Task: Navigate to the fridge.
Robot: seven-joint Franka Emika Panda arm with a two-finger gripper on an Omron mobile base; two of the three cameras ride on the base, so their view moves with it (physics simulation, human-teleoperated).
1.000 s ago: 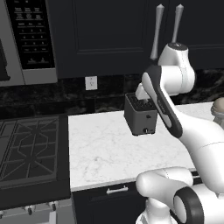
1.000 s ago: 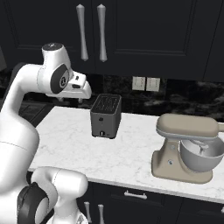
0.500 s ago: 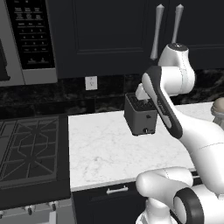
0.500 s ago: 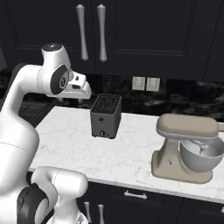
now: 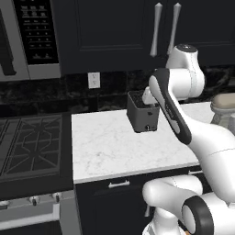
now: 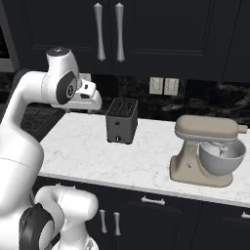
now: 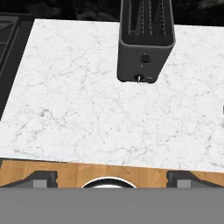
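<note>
The fridge is out of view. My gripper (image 7: 114, 179) looks down on the white marble counter (image 7: 65, 96) from over its front edge. Its two dark fingertips (image 7: 41, 179) stand far apart at the bottom of the hand view, open, with nothing between them. The arm is folded high above the counter, and the hand (image 6: 90, 97) hangs just left of a dark toaster (image 6: 121, 120) without touching it.
The toaster (image 5: 143, 112) stands at the counter's back. A beige stand mixer (image 6: 207, 156) sits to the right. A black stove (image 5: 27, 147) and a grey microwave (image 5: 27, 39) lie to the left. Dark navy cabinets with silver handles (image 6: 108, 31) hang above.
The whole scene has slid slightly upward in both base views, so the base has moved a little. The arm keeps its folded pose.
</note>
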